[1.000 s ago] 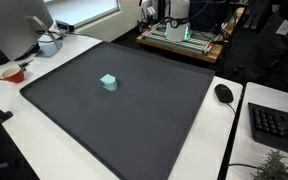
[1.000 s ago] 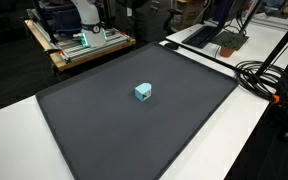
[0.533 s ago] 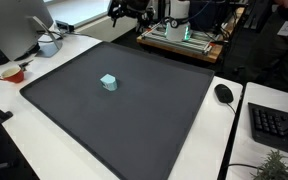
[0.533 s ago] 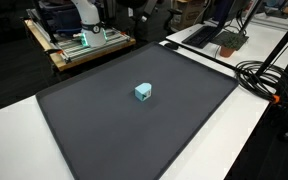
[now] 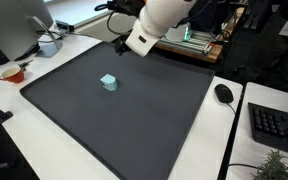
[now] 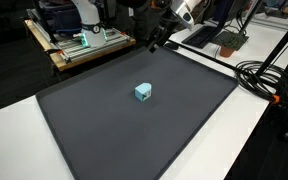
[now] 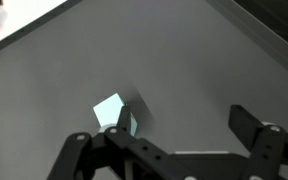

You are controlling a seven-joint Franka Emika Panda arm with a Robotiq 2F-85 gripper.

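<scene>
Your gripper (image 5: 120, 45) hangs over the far edge of the dark mat (image 5: 134, 125), upper centre of frame, its jaws spread wide in the wrist view. The pale blue block (image 5: 108, 82) sits mid-mat, left of centre, untouched and well apart.

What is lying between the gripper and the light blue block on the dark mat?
Nothing but bare dark mat. In an exterior view the gripper hangs near the mat's far edge, apart from the light blue block.
</scene>
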